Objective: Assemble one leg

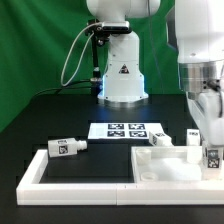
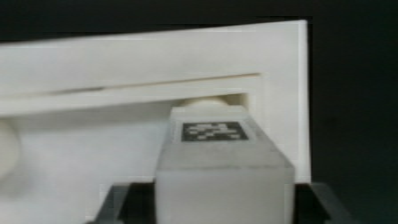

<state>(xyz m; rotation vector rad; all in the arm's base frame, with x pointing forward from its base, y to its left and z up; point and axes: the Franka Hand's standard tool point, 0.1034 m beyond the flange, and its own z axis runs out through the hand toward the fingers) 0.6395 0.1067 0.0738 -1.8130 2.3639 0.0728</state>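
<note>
My gripper (image 1: 208, 140) is at the exterior view's right, shut on a leg (image 1: 213, 156), a stubby white post with a black-and-white tag. It holds the leg upright over the right edge of the flat white tabletop panel (image 1: 168, 166). In the wrist view the leg (image 2: 217, 150) fills the middle between my two dark fingers (image 2: 135, 203), with the tabletop (image 2: 125, 75) right behind it. My gripper (image 2: 222, 205) clamps the leg's upper part. Three more legs lie loose: one (image 1: 67, 147) at the left and two (image 1: 160, 139) behind the tabletop.
A white raised frame (image 1: 40, 172) borders the black table area at the front left. The marker board (image 1: 128, 130) lies flat in the middle. The arm's white base (image 1: 122, 70) stands behind it, with a cable on its left.
</note>
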